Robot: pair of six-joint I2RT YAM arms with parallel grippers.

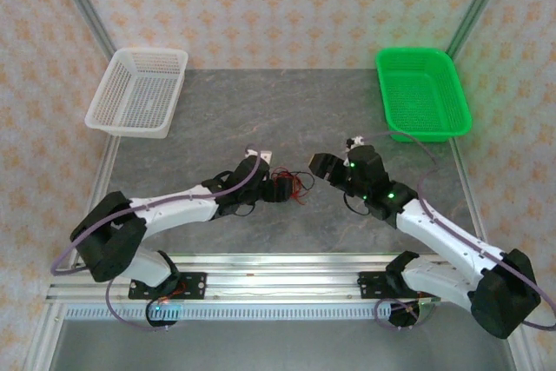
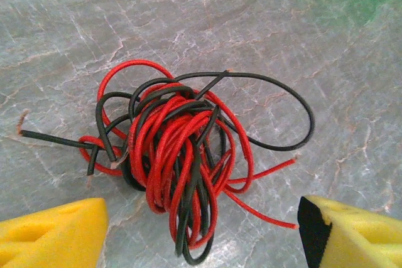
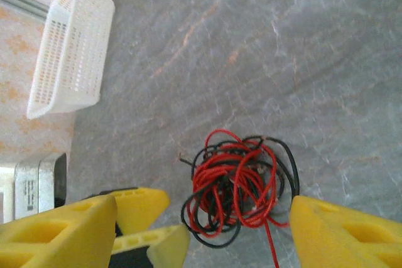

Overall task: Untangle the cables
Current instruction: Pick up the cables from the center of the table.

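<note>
Seen from above, a white mesh basket [image 1: 139,91] sits at the upper left of a grey marbled table [image 1: 217,119], and a green mesh basket [image 1: 423,93] sits at the upper right. Both are well apart from the centre, and the left gripper partly hides the cables [image 1: 287,187]. They lie on the bare table at mid-frame, at the tip of the left gripper [image 1: 271,188], which reaches in from the lower left. The right gripper [image 1: 323,165] is near them on the right, not touching.

The cables are thin red and black wires wound into one tight knotted bundle. A wide black loop swings out to the right, and loose ends poke out on both sides.

In the left wrist view its yellow foam fingers [image 2: 50,233] stand wide apart, and the bundle's lowest loops reach into the gap. In the right wrist view its fingers [image 3: 342,233] are also spread wide, clamped on nothing.

At that view's left edge, a metal box [image 3: 38,183] bears a label too small to read.
</note>
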